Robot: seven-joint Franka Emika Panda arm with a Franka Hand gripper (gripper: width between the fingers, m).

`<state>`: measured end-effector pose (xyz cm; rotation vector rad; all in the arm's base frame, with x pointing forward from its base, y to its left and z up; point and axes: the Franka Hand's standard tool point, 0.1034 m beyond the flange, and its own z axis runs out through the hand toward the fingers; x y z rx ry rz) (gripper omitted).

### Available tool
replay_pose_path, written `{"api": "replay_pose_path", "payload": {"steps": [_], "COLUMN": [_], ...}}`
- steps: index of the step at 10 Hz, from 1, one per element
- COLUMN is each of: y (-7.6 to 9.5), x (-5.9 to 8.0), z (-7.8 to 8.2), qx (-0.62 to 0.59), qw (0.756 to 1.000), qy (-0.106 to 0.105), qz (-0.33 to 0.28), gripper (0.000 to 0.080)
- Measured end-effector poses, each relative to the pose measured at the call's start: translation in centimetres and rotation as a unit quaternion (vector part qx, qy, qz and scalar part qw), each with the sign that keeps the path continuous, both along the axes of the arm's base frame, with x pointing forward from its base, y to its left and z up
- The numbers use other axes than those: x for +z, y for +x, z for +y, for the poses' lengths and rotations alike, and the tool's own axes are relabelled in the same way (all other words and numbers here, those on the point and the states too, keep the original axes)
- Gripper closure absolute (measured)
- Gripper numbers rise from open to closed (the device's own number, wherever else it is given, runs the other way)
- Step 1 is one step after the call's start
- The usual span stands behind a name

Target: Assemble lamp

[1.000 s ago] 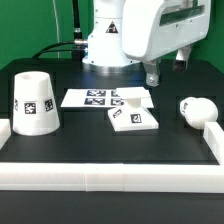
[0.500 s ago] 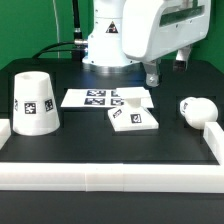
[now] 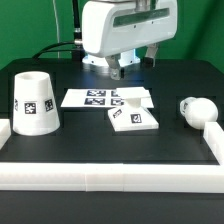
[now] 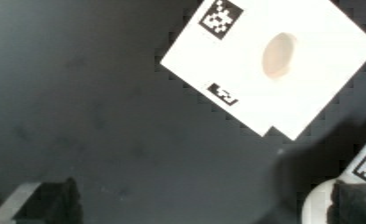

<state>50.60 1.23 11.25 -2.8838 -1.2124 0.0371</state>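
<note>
The lamp parts lie apart on the black table. The tapered shade (image 3: 33,102) stands at the exterior view's left. The flat square base (image 3: 133,117) with its short post lies in the middle. The rounded bulb (image 3: 195,108) lies at the right. My gripper (image 3: 122,68) hangs above the table behind the base, touching nothing. In the wrist view the gripper (image 4: 194,205) is open wide and empty, and the base (image 4: 233,75) shows beyond the fingers. A white tagged corner (image 4: 365,163) shows beside one finger; I cannot tell which piece it is.
The marker board (image 3: 100,98) lies flat behind and left of the base. A white rail (image 3: 110,178) runs along the table's front, with a raised white block (image 3: 213,136) at the right. The arm's base and cables stand at the back.
The hand has swung toward the exterior view's left and turned, so it now hangs behind the base. Shade, base and bulb have not moved.
</note>
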Motion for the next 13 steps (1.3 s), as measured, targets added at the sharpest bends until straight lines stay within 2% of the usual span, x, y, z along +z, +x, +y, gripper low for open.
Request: {"api": "replay_pose_path", "payload": {"steps": [3,4,6,10,11,13], "y": [0.0,-0.1,-2.3,-2.5,-2.7,-3.5], "x": [0.0,0.1,-0.8,-1.2,-1.3,-2.3], "z": [0.0,-0.5,-1.3,-1.0,-0.7,-0.5], "qx": [-0.013,-0.052,-0.212,-0.317,-0.366,-0.360], "qw": [1.000,0.999,0.977,0.948,0.930,0.933], "qy": [0.000,0.002,0.012,0.015,0.014,0.013], "qz": [0.000,-0.006,0.001,0.009,0.009,0.008], "gripper": [0.0100,0.0100,0.0100,0.0100,0.0100,0.0100]}}
